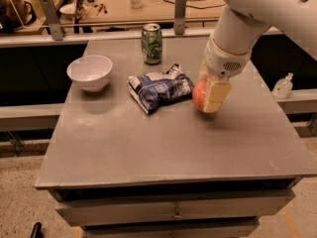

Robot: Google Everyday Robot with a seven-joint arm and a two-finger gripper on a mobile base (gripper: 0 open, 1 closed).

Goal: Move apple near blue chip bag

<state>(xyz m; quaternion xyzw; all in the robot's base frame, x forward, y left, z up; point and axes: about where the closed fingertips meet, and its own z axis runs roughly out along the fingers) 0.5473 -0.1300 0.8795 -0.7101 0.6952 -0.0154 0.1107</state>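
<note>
The gripper [211, 97] is squeezed tight on the apple [198, 95], low over the grey worktop [148, 148]. The apple is just beside the blue chip bag [159, 87] (the side away from the white bowl [89, 72]). A green can [151, 43] stands behind the bag. A messy wooden bench [119, 10] is at the back.

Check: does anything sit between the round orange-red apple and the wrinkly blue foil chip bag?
Nothing visible does. The gripper holds the apple right beside the chip bag; the green can stands behind the bag, clear of the gap.
</note>
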